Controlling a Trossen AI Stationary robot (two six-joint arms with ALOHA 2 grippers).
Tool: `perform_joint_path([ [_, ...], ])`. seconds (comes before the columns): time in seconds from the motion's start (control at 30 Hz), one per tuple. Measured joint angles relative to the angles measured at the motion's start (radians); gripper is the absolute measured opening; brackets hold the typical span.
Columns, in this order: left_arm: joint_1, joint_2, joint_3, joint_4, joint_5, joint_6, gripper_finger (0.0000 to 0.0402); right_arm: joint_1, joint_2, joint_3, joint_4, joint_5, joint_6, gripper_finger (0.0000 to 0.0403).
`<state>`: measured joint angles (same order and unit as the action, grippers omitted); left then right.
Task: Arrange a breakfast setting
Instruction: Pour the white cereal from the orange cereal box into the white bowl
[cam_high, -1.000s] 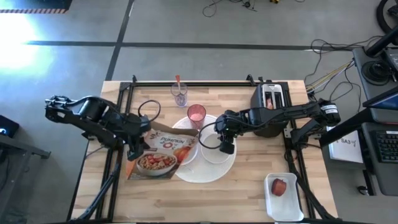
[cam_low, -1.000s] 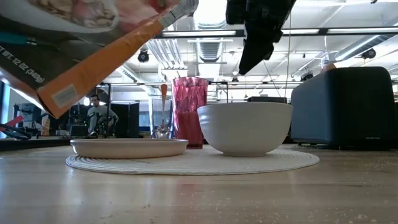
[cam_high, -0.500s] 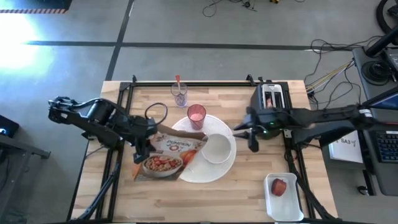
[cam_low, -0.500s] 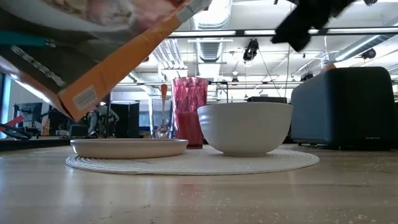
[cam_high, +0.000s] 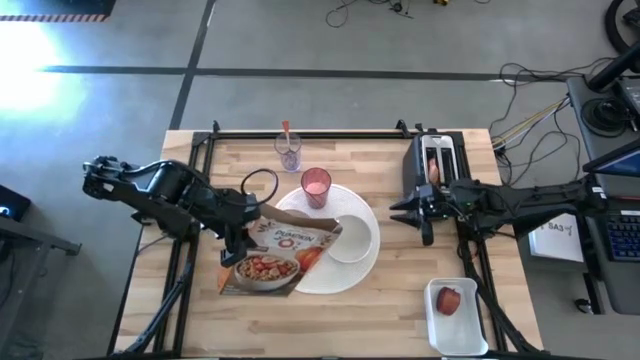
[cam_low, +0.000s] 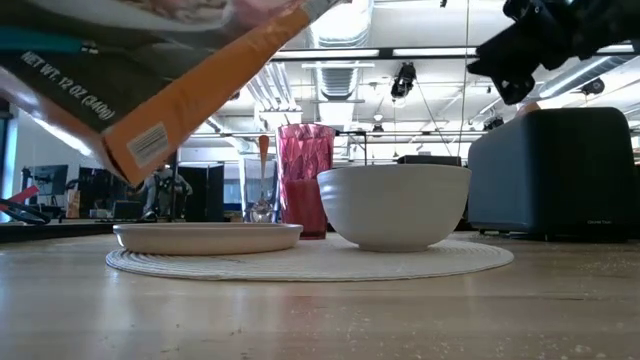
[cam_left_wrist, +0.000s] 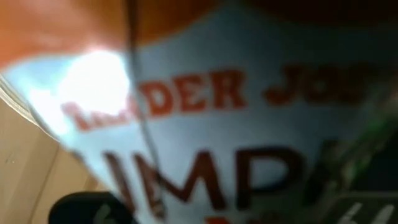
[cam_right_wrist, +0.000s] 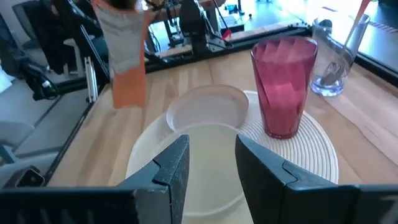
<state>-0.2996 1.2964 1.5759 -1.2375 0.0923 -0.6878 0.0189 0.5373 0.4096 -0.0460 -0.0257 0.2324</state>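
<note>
A cereal box hangs tilted over the left part of a round white plate, at the table's centre. The left gripper is clenched on the box's left edge; its fingers can be seen from above. The box's long axis runs left to right, its printed face up, and its right end points at a white bowl on the plate's right half. From the low view the box's orange underside and part of its printed front show, cut off at the top edge and sloping up to the right. The left wrist view is filled with blurred lettering on the box — a strip of table and a black gripper finger also show.

A second, shallower bowl sits on the plate to the left of the first; from above the box covers most of it. A pink tumbler stands on the plate's far edge. Beyond it a clear glass holds an orange-handled spoon.

The right gripper hovers right of the plate, just in front of a black toaster — its fingers are spread and hold nothing. A red apple lies on a white tray at the near right corner.
</note>
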Motion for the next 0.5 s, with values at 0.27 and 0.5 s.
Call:
perform_joint_path([
  [0.27,0.0,0.028,0.001,0.005,-0.004,0.018,0.0,0.0,-0.025,-0.149,0.152,0.001,0.021,0.0121],
  [0.5,0.003,0.04,0.001,0.005,-0.004,0.031,0.0,0.001,-0.036,-0.293,0.356,-0.008,0.036,0.0121],
])
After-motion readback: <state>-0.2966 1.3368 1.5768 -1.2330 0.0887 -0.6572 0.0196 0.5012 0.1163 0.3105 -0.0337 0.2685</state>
